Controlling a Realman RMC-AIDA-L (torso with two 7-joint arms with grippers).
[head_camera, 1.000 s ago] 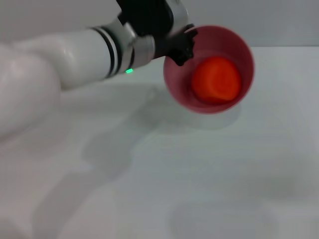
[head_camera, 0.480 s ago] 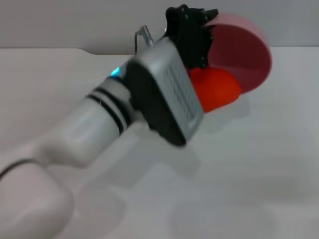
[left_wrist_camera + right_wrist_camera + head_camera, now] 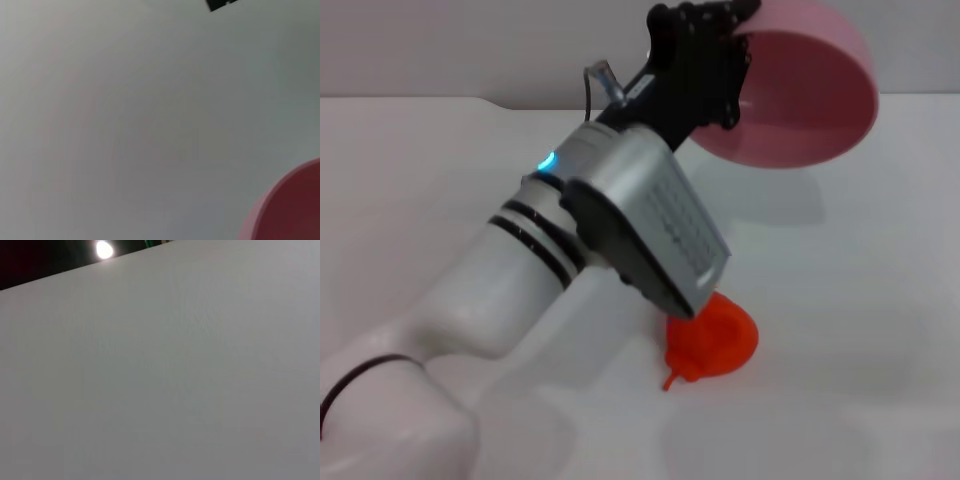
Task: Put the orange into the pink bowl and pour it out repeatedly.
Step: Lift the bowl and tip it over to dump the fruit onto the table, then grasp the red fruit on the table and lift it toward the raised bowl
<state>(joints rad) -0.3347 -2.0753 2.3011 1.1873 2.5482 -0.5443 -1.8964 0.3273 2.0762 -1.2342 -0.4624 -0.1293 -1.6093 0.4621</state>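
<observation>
The left gripper (image 3: 705,60) is clamped on the rim of the pink bowl (image 3: 800,100), holding it tipped and raised at 1 o'clock in the head view, near the white table's (image 3: 860,330) far edge. The orange (image 3: 715,335) lies on the table at 5 o'clock, well apart from the bowl and partly hidden behind the left wrist. Bare tabletop lies open to its right. The right gripper is out of sight.

my left gripper (image 3: 720,60): fingertips hidden against the glossy round pink plastic bowl (image 3: 800,100) | bowl: top cut by head view's edge, only a rim sliver in left wrist view | bright red-orange lumpy orange (image 3: 715,340): blurred, upper part behind my arm
</observation>
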